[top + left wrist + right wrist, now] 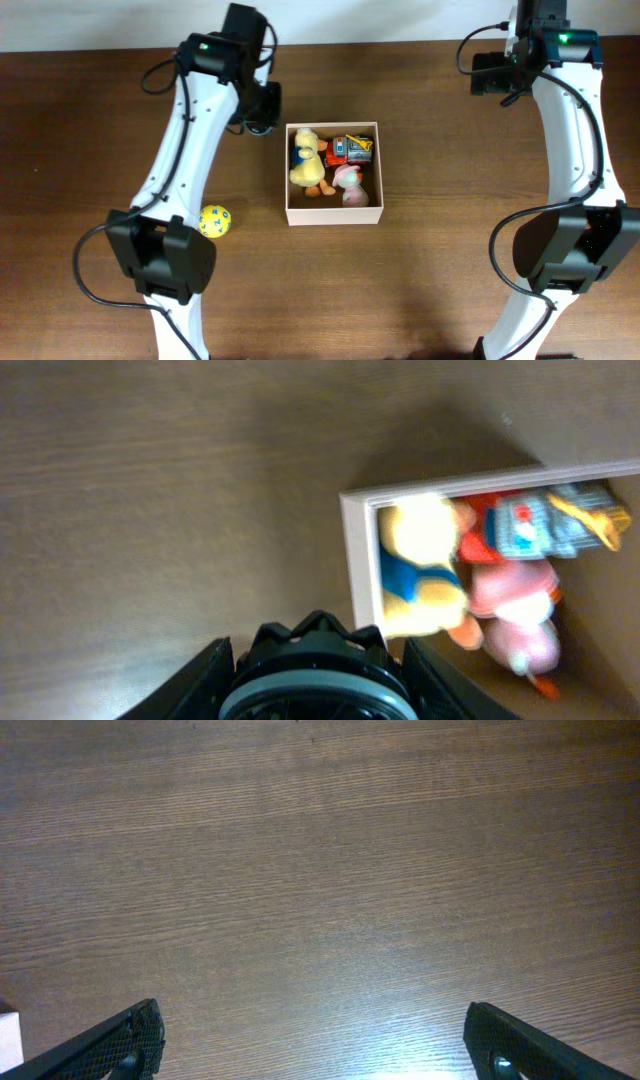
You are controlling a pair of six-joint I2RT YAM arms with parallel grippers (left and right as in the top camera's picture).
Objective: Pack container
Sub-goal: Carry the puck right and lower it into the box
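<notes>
Since the left wrist view is blurred, the left gripper (315, 644) reads poorly: its two dark fingers (205, 682) stand partway apart, flanking a dark round ridged thing (315, 678) with a grey ring. Cannot tell whether that is a held item or part of the tool, nor whether the fingers press on it. From overhead this gripper hangs just outside the far left corner of the container (335, 214), close to the wall, touching not confirmed. Right gripper (310, 1020): spread wide, nothing between the fingers, only bare wood grain below; it sits well apart from the container, off toward the far right. Container is near the middle of the table (430, 290), square to the table's edges. Shallow, open-topped, white outer walls and rim, tan-brown inside. Inside, a yellow duck plush (305, 160) lies along the left wall, a pink plush (348, 184) at the middle toward the near wall, and a red-and-blue toy (352, 148) in the far right corner. Some brown floor shows bare in the near right part. White rim is crisp on all four sides, walls upright. Outside it, a yellow ball (215, 221) rests on the wood to the near left, just beside the left arm's lower link. Open tabletop lies between the container's right wall and the right arm, and along the near side.
</notes>
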